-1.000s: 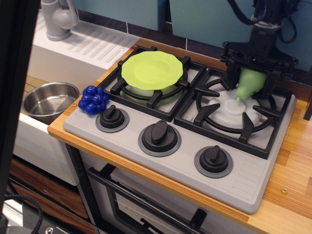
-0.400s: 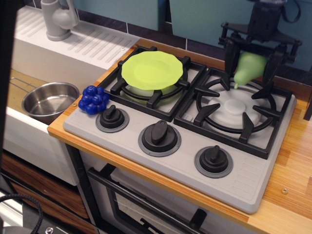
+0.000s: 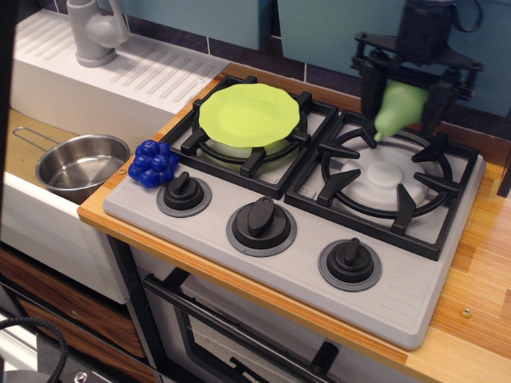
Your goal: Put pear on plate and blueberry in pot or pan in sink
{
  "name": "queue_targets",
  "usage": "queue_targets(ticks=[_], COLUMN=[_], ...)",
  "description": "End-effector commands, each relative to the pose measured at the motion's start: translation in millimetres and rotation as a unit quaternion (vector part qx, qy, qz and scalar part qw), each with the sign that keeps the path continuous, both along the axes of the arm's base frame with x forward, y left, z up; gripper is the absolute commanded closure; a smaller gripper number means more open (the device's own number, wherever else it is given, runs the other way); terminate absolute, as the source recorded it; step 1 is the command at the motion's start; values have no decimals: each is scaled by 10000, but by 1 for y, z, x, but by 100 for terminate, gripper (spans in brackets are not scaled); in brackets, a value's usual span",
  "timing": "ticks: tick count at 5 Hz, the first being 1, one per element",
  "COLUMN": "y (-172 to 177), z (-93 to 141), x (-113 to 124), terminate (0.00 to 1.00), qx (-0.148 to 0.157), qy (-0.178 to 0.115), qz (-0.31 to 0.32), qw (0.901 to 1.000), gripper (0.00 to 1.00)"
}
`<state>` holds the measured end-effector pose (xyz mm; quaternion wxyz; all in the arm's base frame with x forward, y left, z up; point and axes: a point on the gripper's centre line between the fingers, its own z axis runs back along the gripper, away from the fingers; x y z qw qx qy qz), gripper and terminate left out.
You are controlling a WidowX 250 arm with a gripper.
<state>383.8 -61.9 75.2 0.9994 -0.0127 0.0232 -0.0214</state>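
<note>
- Landmark: stove, set on the wooden counter.
- Tool above the stove's right burner, clamped on the pear; pear hangs clear of the grate, neck pointing down.
- Plate sits on the stove's left burner.
- Blueberry rests on the stove's front-left corner, just beside the left knob.
- Pot stands in the sink, left of the stove.
</note>
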Motion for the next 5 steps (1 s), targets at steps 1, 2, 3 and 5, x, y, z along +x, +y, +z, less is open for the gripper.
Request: queue_targets(ticks=[1,2,3,5], y=[55,80,102,133], z=[34,35,38,37], x=[24,27,24,15], terminate=[0,0,0,0], qx=[13,91,182,265], qy=[-553,-582,-559,-492], qz=[-424,-570,-673,-785], qw=[9976,9966,9960,9953], gripper=[100,100,100,100])
